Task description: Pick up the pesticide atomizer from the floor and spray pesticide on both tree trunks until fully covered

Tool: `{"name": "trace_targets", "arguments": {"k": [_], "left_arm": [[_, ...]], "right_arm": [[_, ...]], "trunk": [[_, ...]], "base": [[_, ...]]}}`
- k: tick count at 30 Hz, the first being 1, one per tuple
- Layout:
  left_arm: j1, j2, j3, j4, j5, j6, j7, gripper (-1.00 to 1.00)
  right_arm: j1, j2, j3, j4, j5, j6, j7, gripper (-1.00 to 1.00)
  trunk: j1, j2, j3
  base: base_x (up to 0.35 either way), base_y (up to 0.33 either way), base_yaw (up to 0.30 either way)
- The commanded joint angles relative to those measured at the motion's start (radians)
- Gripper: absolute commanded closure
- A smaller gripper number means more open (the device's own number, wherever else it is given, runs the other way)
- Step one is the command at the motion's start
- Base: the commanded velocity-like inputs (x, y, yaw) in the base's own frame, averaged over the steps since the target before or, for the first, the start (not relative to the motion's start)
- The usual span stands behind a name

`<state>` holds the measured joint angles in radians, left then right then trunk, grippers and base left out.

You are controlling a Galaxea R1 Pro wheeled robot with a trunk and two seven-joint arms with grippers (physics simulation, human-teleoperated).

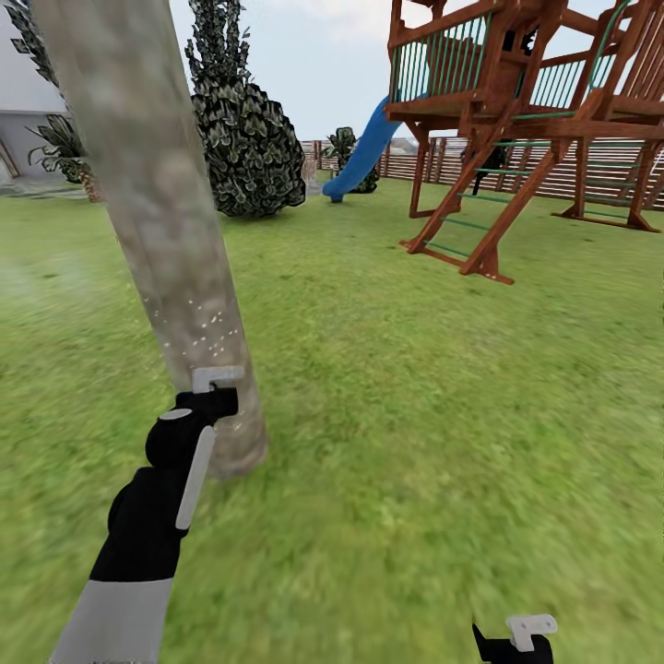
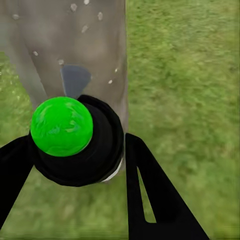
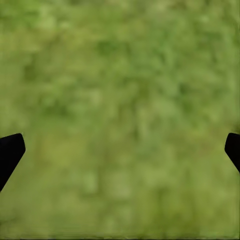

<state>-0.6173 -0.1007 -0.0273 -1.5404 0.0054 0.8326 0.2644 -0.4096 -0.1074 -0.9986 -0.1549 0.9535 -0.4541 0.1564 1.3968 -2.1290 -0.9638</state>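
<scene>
Outdoors, seen from the head camera, a thick mottled grey-beige tree trunk (image 1: 171,249) rises at a slant from the grass (image 1: 415,415), and it serves as the landmark for everything else. The left gripper (image 1: 214,398) is held right up against the lower trunk, close above where it meets the ground. A scatter of tiny white specks of pesticide (image 1: 207,334) sits on the bark just above the gripper; the bark higher up looks bare, so this trunk seems only partly covered. Well behind the trunk stand a dark leafy bush (image 1: 247,138), a wooden play frame (image 1: 526,120) with a blue slide (image 1: 364,152), and a slatted fence (image 1: 590,175). The right gripper (image 1: 516,641) hangs low over the grass, well apart from the trunk. From the left wrist camera, the pesticide atomizer (image 2: 75,140), a black body with a bright green round cap, sits clamped between the two black fingers (image 2: 150,195), its front pointing at the trunk (image 2: 75,50) just beyond, where more white specks show. From the right wrist camera, blurred grass (image 3: 120,120) lies below, and the two dark fingertips (image 3: 10,150) stand wide apart with nothing between them. Judging by this, pickup is done and spraying of one tree is underway; the rest of this trunk and the second tree likely remain.
</scene>
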Motion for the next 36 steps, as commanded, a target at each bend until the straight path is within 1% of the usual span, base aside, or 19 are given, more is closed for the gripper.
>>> {"name": "trace_targets", "arguments": {"k": [1, 4, 7, 12, 14, 15, 17, 18, 20, 22, 25, 26, 27, 30, 31, 32, 34, 35, 36], "left_arm": [[-0.004, 0.000, 0.000, -0.003, -0.001, 0.000, 0.001, 1.00], [-0.025, 0.010, 0.011, -0.005, -0.003, 0.002, 0.003, 1.00], [-0.032, 0.012, 0.038, -0.006, -0.004, 0.002, 0.005, 1.00], [-0.114, 0.007, 0.040, -0.006, -0.004, 0.068, 0.006, 1.00], [-0.121, 0.011, 0.044, -0.006, -0.006, 0.071, 0.006, 1.00], [-0.120, 0.013, 0.055, -0.006, -0.007, 0.072, 0.006, 1.00], [-0.115, 0.021, 0.122, -0.005, -0.005, 0.074, 0.004, 1.00], [-0.114, 0.023, 0.128, -0.004, -0.004, 0.074, 0.003, 1.00], [-0.112, 0.024, 0.128, 0.001, -0.001, 0.072, 0.000, 1.00], [-0.053, 0.021, 0.122, 0.029, 0.002, 0.060, -0.007, 1.00], [-0.012, 0.020, 0.066, 0.100, 0.008, 0.055, -0.008, 1.00], [-0.008, 0.019, 0.054, 0.154, 0.009, 0.050, -0.008, 1.00], [-0.008, 0.019, 0.052, 0.188, 0.009, 0.034, -0.009, 1.00], [-0.007, 0.022, 0.051, 0.354, 0.010, -0.098, -0.010, 1.00], [-0.007, 0.022, 0.050, 0.425, 0.010, -0.153, -0.010, 1.00], [-0.007, 0.022, 0.050, 0.507, 0.010, -0.241, -0.010, 1.00], [-0.007, 0.023, 0.052, 0.618, 0.010, -0.356, -0.019, 1.00], [-0.007, 0.024, 0.053, 0.663, 0.010, -0.399, -0.033, 1.00], [-0.007, 0.025, 0.057, 0.759, 0.010, -0.496, -0.082, 1.00]], "right_arm": [[0.000, 0.000, 0.000, 0.000, 0.000, 0.000, 0.000, -1.00], [0.000, 0.000, 0.000, 0.000, 0.000, 0.000, 0.000, -1.00], [0.000, 0.000, 0.000, 0.000, 0.000, 0.000, 0.000, -1.00], [0.000, 0.000, 0.000, 0.000, 0.000, 0.000, 0.000, -1.00], [0.000, 0.000, 0.000, 0.000, 0.000, 0.000, 0.000, -1.00], [0.000, 0.000, 0.000, 0.000, 0.000, 0.000, 0.000, -1.00], [0.000, 0.000, 0.000, 0.000, 0.000, 0.000, 0.000, -1.00], [0.000, 0.000, 0.000, 0.000, 0.000, 0.000, 0.000, -1.00], [0.000, 0.000, 0.000, 0.000, 0.000, 0.000, 0.000, -1.00], [0.000, 0.000, 0.000, 0.000, 0.000, 0.000, 0.000, -1.00], [0.000, 0.000, 0.000, 0.000, 0.001, 0.000, 0.000, -1.00], [0.000, 0.000, 0.000, 0.000, 0.000, 0.000, 0.000, -1.00], [0.000, 0.000, 0.000, 0.000, 0.001, 0.000, 0.000, -1.00], [0.000, 0.000, 0.000, 0.000, 0.001, 0.000, 0.000, -1.00], [0.000, 0.000, 0.001, 0.000, 0.000, 0.000, 0.000, -1.00], [0.000, 0.000, 0.001, 0.000, 0.001, 0.000, 0.000, -1.00], [0.000, 0.000, 0.001, 0.000, 0.001, 0.000, 0.000, -1.00], [0.000, 0.000, 0.001, 0.000, 0.001, 0.000, 0.000, -1.00], [0.000, 0.000, 0.001, 0.000, 0.001, 0.000, 0.000, -1.00]], "trunk": [[0.000, 0.000, 0.000], [0.000, 0.000, 0.000], [0.000, 0.000, 0.000], [0.000, 0.000, 0.000], [0.000, 0.000, 0.000], [0.000, 0.000, 0.000], [0.000, 0.000, 0.000], [0.000, 0.000, 0.000], [0.000, 0.000, 0.000], [0.000, 0.000, 0.000], [0.000, 0.000, 0.000], [0.000, 0.000, 0.000], [0.000, 0.000, 0.000], [0.000, 0.000, 0.000], [0.000, 0.000, 0.000], [0.000, 0.000, 0.000], [0.000, 0.000, 0.000], [0.000, 0.000, 0.000], [0.000, 0.000, 0.000]], "base": [[-0.300, 0.094, 0.000], [-0.295, 0.172, 0.000], [-0.083, 0.067, 0.000], [-0.004, 0.003, 0.000], [0.000, 0.000, 0.000], [0.000, 0.000, 0.000], [0.000, 0.000, 0.000], [0.000, 0.000, 0.000], [0.000, 0.000, 0.000], [0.000, 0.000, 0.000], [0.000, 0.000, 0.000], [0.000, 0.000, 0.000], [0.000, 0.000, 0.000], [0.000, 0.000, 0.000], [0.000, 0.000, 0.000], [0.000, 0.000, 0.000], [0.000, 0.000, 0.000], [0.000, 0.000, 0.000], [0.000, 0.000, 0.000]]}}
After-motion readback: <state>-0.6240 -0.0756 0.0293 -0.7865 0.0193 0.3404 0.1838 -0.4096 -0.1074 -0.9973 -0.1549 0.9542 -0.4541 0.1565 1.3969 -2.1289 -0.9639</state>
